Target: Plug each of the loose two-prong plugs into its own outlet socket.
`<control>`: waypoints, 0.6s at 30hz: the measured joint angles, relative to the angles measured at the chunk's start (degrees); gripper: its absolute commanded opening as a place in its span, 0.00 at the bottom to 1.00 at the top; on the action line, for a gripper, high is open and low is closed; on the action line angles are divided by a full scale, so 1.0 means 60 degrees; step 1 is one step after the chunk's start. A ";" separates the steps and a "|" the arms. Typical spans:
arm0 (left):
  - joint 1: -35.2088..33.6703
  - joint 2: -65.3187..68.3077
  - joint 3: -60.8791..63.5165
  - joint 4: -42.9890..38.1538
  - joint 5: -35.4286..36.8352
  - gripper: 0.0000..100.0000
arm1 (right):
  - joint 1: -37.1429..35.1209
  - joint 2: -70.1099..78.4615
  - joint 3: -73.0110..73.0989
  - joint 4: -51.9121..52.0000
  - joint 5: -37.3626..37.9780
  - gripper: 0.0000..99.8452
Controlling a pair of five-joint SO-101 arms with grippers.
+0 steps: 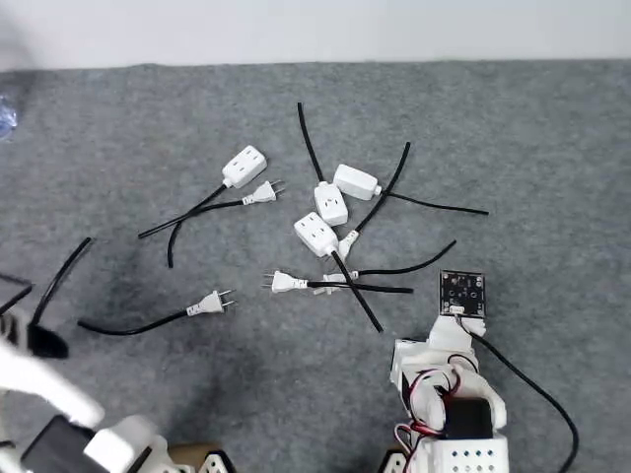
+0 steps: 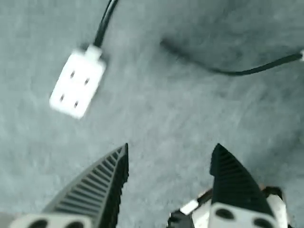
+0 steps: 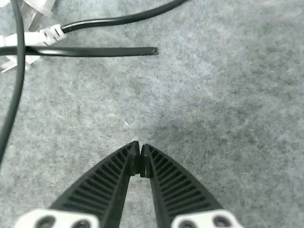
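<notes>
grey fuzzy worktop [image 1: 552, 128], one white socket [image 1: 244, 166] off by itself, cluster of three sockets [image 1: 330, 204] mid-worktop, loose white plugs [image 1: 286, 284] on black cords [image 1: 128, 327] scattered around

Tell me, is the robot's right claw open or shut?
Shut. The right gripper has its two black tips pressed together in the right wrist view, with nothing held between them.

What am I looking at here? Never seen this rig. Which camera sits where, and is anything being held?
Two small robot arms work side by side over a grey mat. The high view looks down from a fixed camera. Each wrist view comes from a camera riding on one arm, looking past its own gripper. On the mat lie white outlet sockets and loose two-prong plugs on black cords. The left gripper is open and the right gripper is shut. Neither holds anything.
</notes>
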 measured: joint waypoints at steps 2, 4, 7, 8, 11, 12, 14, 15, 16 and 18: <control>-0.0821 0.0000 0.0044 0.0073 -0.0190 0.26 | 0.0000 0.0000 0.0000 0.0000 0.0000 0.01; -0.1700 0.0000 0.0205 0.0073 -0.0542 0.26 | 0.0000 0.0000 0.0000 0.0000 0.0000 0.01; -0.2974 0.0000 0.0278 0.0073 -0.1128 0.26 | 0.0000 0.0000 0.0000 0.0000 0.0000 0.01; -0.3414 0.0000 0.0293 0.0073 -0.1407 0.26 | 0.0000 0.0000 0.0000 0.0000 0.0000 0.01; -0.4703 0.0000 0.0293 0.0073 -0.2315 0.26 | 0.0000 0.0000 0.0000 0.0000 0.0000 0.01; -0.5084 0.0000 0.0293 0.0073 -0.2637 0.26 | 0.0000 0.0000 0.0000 0.0000 0.0000 0.01; -0.5744 0.0000 0.0293 0.0073 -0.3326 0.26 | 0.0000 0.0000 0.0000 0.0000 0.0000 0.01; -0.6022 0.0000 0.0293 0.0073 -0.3648 0.26 | 0.0000 0.0000 0.0000 0.0000 0.0000 0.01; -0.6242 0.0000 0.0293 0.0073 -0.3971 0.26 | 0.0000 0.0000 0.0000 0.0000 0.0000 0.01; -0.6608 0.0000 0.0293 0.0073 -0.4527 0.26 | 0.0000 0.0000 0.0000 0.0000 0.0000 0.01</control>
